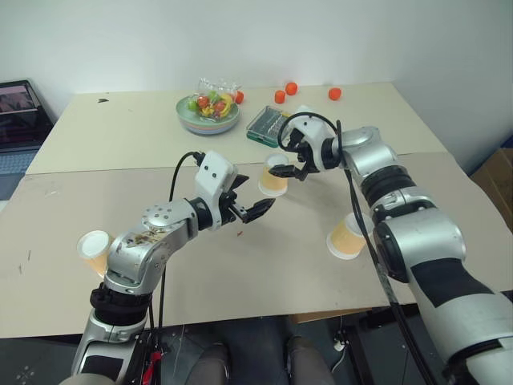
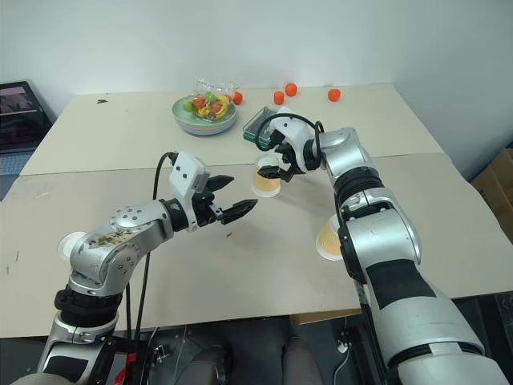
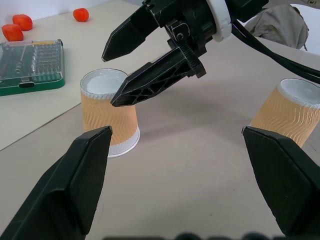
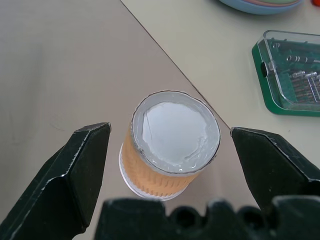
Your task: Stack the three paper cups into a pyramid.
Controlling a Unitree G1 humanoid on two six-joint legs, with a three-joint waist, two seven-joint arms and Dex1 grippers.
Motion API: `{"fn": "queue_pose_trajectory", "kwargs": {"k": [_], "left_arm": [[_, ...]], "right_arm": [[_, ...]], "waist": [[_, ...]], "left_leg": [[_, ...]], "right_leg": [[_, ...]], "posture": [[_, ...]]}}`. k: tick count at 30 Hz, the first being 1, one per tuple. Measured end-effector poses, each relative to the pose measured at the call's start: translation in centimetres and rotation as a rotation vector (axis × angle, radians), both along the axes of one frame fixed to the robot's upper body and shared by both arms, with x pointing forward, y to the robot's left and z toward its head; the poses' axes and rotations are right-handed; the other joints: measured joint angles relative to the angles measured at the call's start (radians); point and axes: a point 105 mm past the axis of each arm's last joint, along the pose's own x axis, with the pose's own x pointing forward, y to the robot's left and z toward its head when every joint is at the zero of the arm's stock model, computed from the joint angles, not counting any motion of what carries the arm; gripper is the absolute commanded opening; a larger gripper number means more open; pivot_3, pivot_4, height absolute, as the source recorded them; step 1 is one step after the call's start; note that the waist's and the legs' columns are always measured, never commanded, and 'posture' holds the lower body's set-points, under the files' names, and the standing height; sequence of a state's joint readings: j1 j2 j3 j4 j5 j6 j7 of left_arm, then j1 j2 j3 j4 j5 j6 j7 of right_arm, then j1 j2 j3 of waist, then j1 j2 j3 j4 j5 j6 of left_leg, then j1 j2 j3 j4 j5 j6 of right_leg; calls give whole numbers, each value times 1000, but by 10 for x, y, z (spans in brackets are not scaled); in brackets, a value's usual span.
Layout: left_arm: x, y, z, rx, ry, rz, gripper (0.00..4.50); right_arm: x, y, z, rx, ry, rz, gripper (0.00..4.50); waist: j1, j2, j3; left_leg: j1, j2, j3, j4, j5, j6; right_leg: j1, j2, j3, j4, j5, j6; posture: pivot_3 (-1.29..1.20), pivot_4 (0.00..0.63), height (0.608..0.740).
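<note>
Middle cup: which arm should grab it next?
Right. The right tool hangs open directly over the upside-down middle cup, fingers either side. The left tool is open too, but nearer the robot and off to the side.

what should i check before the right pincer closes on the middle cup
1. Right pincer open: ok, jaws stand wide.
2. Middle cup lined up between its fingers: ok, one finger on each side, neither touching it yet.
3. Cup posture: ok, it stands upside down on the table, base up.
4. Left pincer out of the way: ok, open, empty and apart from the cup, though close by.
5. Other two cups available: ok, one stands base up beside the right arm, one sits by the left elbow.
6. Green case clear of the grasp: ok, it lies beyond the cup.
</note>
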State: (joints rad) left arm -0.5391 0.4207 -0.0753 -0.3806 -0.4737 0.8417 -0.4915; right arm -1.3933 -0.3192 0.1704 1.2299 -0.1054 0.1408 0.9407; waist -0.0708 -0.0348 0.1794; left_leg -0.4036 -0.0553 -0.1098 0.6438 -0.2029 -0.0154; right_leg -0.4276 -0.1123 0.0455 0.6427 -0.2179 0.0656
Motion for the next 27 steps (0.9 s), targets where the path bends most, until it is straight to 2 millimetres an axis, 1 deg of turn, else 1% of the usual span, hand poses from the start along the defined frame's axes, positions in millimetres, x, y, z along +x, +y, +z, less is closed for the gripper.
{"fn": "queue_pose_trajectory", "kwargs": {"k": [7, 12, 20, 24, 25, 27], "left_arm": [[2, 8, 2, 7, -3, 27, 4433], [-1, 7, 7, 6, -22, 27, 4433], [-1, 9, 7, 10, -12, 43, 4433], [-1, 10, 7, 10, -10, 52, 4500], [-1, 10, 7, 10, -11, 53, 4500], [-1, 10, 8, 9, -13, 52, 4500]], "right_arm": [[0, 3, -5, 3, 12, -7, 4500], [1, 1, -10, 2, 21, -25, 4500], [3, -2, -14, 1, 25, -50, 4500], [3, -3, -14, 11, 27, -59, 3517], [3, -3, -14, 14, 26, -59, 3117], [4, -2, -14, 16, 25, -61, 2586]], "waist": [[1, 0, 0], [0, 0, 0], [0, 0, 0], [0, 0, 0], [0, 0, 0], [0, 0, 0]], "left_leg": [[0, 0, 0, 0, 0, 0], [0, 0, 0, 0, 0, 0], [0, 0, 0, 0, 0, -1], [0, 0, 0, 0, 0, -1], [0, 0, 0, 0, 0, -1], [0, 0, 0, 0, 0, -1]], "right_leg": [[0, 0, 0, 0, 0, 0], [0, 0, 0, 0, 0, 0], [0, 0, 0, 0, 0, 0], [0, 0, 0, 0, 0, 0], [0, 0, 0, 0, 0, 0], [0, 0, 0, 0, 0, 0]], "posture": [[0, 150, 740], [0, 150, 740], [0, 150, 740], [0, 150, 740], [0, 150, 740], [0, 150, 740]]}}
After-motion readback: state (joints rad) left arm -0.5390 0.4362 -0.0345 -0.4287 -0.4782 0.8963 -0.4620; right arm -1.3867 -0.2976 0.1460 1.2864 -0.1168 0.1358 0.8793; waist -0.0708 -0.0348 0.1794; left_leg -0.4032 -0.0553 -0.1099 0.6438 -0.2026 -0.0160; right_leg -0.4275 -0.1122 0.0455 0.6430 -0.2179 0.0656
